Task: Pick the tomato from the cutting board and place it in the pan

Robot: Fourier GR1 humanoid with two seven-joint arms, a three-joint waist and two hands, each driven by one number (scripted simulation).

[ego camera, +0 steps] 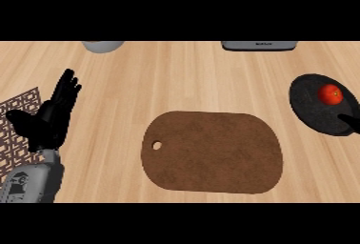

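Black left hand [51, 116] rests, fingers [67, 88] straight, apparently touching nothing.

Red tomato [330, 94], black pan [318, 107], brown cutting board [215, 152], pale wood-grain counter [183, 76].

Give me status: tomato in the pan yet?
Done: the tomato sits in the pan at right, and the board carries nothing. In hand: nothing; the left robot hand rests open at left, fingers up. The right robot hand is mostly out of view. Left: nothing visible.
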